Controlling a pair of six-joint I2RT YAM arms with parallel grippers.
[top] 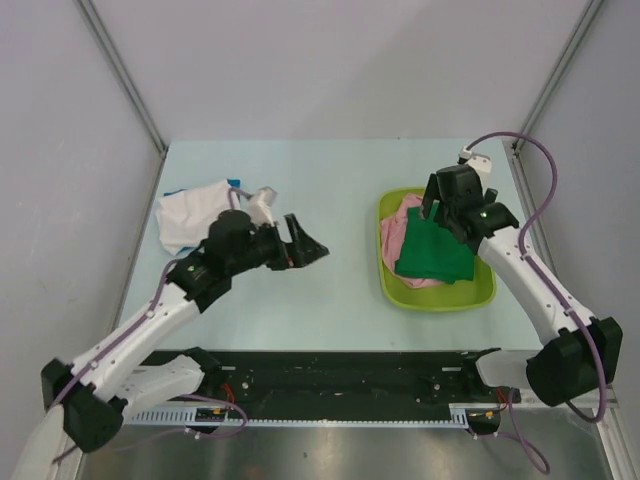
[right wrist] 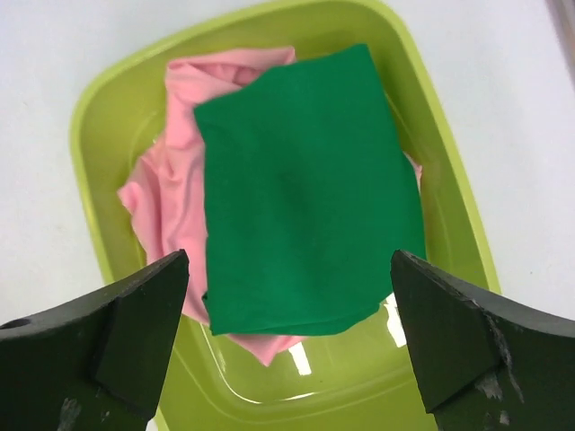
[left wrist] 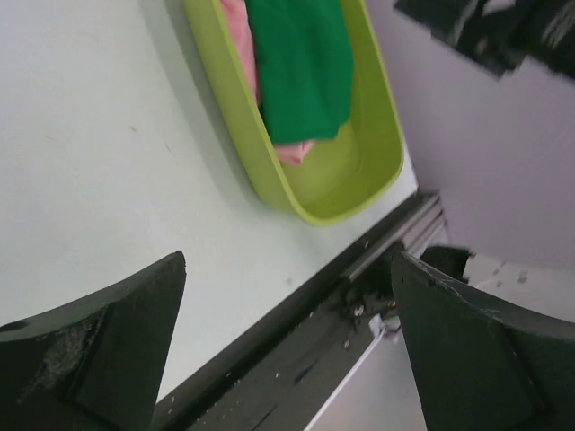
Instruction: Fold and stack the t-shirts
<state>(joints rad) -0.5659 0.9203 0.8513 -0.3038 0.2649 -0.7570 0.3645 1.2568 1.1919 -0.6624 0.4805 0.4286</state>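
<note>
A folded bright green t-shirt [top: 432,252] [right wrist: 305,189] lies on a crumpled pink t-shirt [top: 400,225] [right wrist: 166,193] inside the lime-green tub [top: 440,300] [right wrist: 99,117] at the right of the table. A folded white t-shirt [top: 190,215] sits at the far left, with a bit of blue cloth [top: 234,184] showing at its back edge. My right gripper [top: 440,222] [right wrist: 289,256] hangs open over the tub, above the green shirt, holding nothing. My left gripper [top: 312,245] [left wrist: 287,260] stands open and empty over the middle of the table, pointing toward the tub [left wrist: 359,180].
A black rail [top: 340,375] [left wrist: 296,332] runs along the table's near edge between the arm bases. Grey walls and slanted frame posts [top: 125,75] close in the table on both sides and the back. The right arm [left wrist: 485,31] shows above the tub in the left wrist view.
</note>
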